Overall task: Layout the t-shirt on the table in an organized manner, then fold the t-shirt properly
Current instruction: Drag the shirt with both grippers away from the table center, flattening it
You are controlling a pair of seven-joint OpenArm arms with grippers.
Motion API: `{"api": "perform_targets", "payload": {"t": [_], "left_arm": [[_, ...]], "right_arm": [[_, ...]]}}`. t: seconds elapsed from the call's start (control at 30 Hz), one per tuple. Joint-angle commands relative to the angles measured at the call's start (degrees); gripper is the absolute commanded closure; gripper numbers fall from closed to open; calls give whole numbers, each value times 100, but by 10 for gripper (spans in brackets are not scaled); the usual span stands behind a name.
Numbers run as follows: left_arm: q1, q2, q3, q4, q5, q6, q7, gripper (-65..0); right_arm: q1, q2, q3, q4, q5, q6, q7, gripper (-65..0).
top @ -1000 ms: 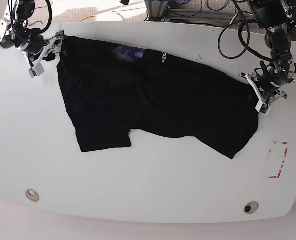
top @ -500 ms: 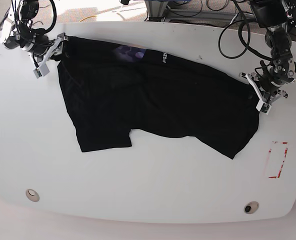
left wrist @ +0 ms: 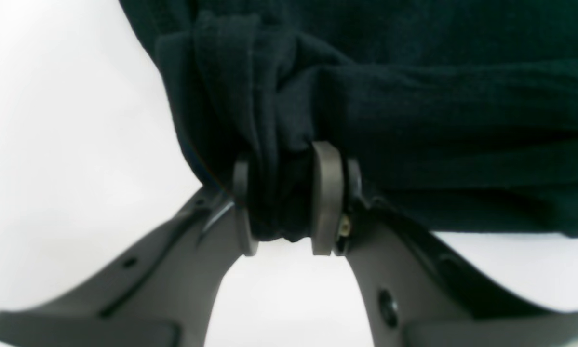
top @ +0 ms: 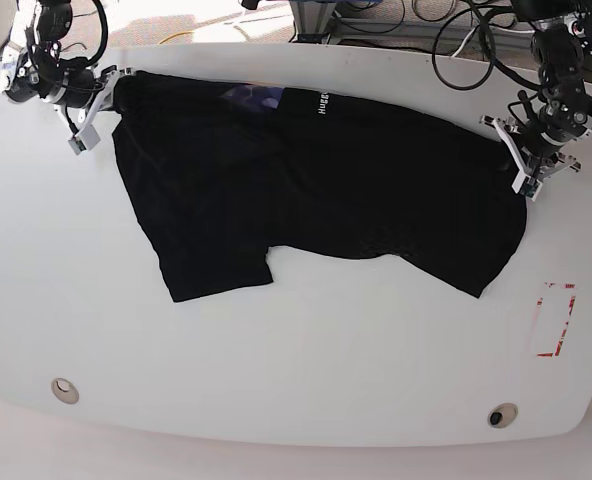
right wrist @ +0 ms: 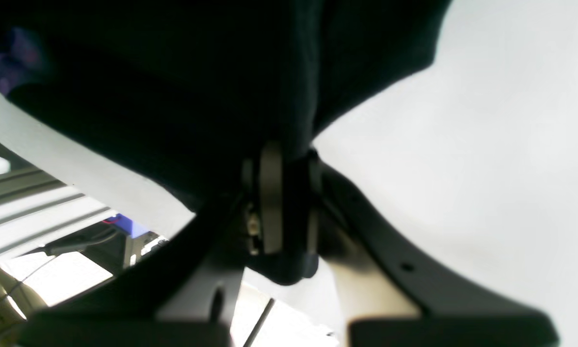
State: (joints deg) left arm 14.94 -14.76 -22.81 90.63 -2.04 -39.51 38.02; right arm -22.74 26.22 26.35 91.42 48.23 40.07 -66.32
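The black t-shirt lies spread across the far half of the white table, with white lettering and a purplish neck label at its far edge. My left gripper, at the right of the base view, is shut on a bunched fold of the t-shirt's edge. My right gripper, at the far left, is shut on the t-shirt's other corner. Both hold the cloth low over the table.
A red tape rectangle is on the table at the right, near the shirt's lower tip. Two small round holes sit near the front edge. Cables and equipment lie beyond the far edge.
The left gripper has pulled the t-shirt toward the far edge. The left gripper moved up and away, the shirt's right side followed, and the cloth now lies straighter.
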Motion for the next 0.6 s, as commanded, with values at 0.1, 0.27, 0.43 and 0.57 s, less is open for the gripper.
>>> {"api": "perform_targets", "payload": {"t": [0.1,0.27,0.43,0.57], "left_arm": [[515,21,-62,199,323,-49,519,-138],[831,294,-299,471,332,-49,528,-140],[1192,452,-343,761,332,-49,528,-143],[1508,628,-387,1025,349,-49,528,-144]], "right_arm": [[28,477,51,67,-18,-7,-9,-40],[2,688,51,67,-18,-7,-18,-40],[-25,706,51,67,-18,-7,-62,-40],[-139,679,51,93,-10,-7,-185,-40]]}}
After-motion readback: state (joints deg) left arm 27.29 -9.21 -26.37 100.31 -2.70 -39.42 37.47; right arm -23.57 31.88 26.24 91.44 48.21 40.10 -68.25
